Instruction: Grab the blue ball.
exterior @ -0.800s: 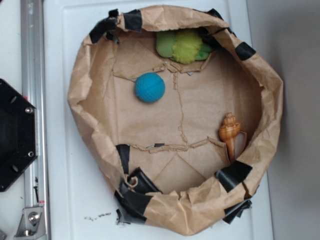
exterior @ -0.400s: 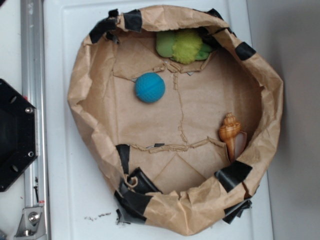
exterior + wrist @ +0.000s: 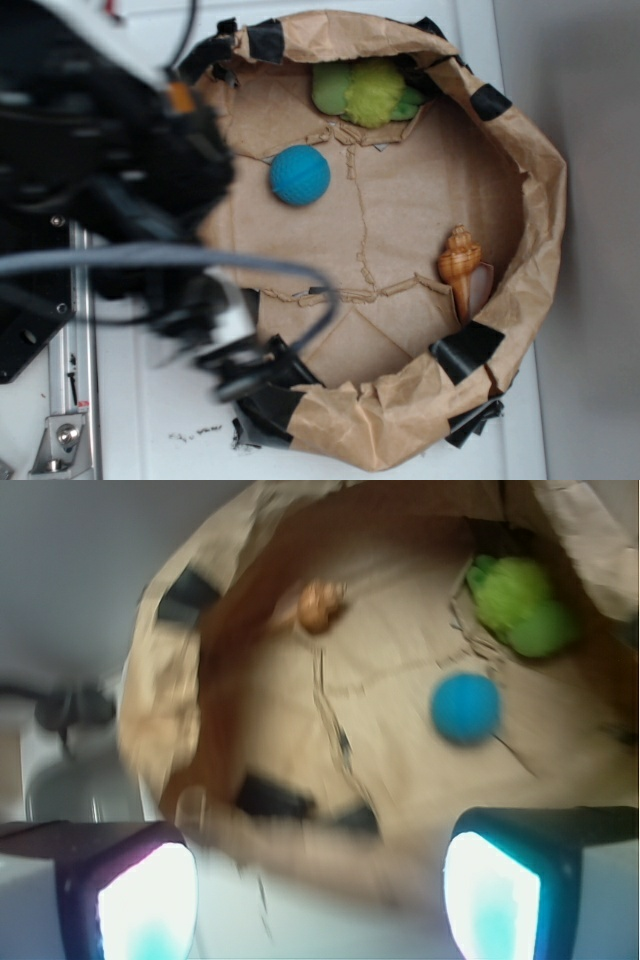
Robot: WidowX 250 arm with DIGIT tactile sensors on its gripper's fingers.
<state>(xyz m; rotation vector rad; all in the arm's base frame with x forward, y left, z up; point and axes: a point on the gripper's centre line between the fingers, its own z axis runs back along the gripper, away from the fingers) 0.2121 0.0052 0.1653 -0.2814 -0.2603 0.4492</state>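
The blue ball [image 3: 299, 175] is a small teal sphere lying on the paper floor of the brown paper bag basket [image 3: 540, 200], in its upper left part. It also shows in the wrist view [image 3: 466, 708]. My gripper [image 3: 225, 345] is a blurred black mass at the left, over the basket's left rim, well apart from the ball. In the wrist view my gripper [image 3: 320, 900] is open and empty, its two fingers wide apart, above the near rim of the basket.
A lime-green plush toy [image 3: 368, 92] lies against the basket's far wall. An orange seashell [image 3: 459, 262] lies at the right inside. Black tape patches [image 3: 468, 347] hold the rim. A metal rail [image 3: 68, 400] and black base plate [image 3: 25, 340] sit at the left.
The arm has swung into view from the left and now covers the basket's left rim. The ball, plush toy and seashell have not moved.
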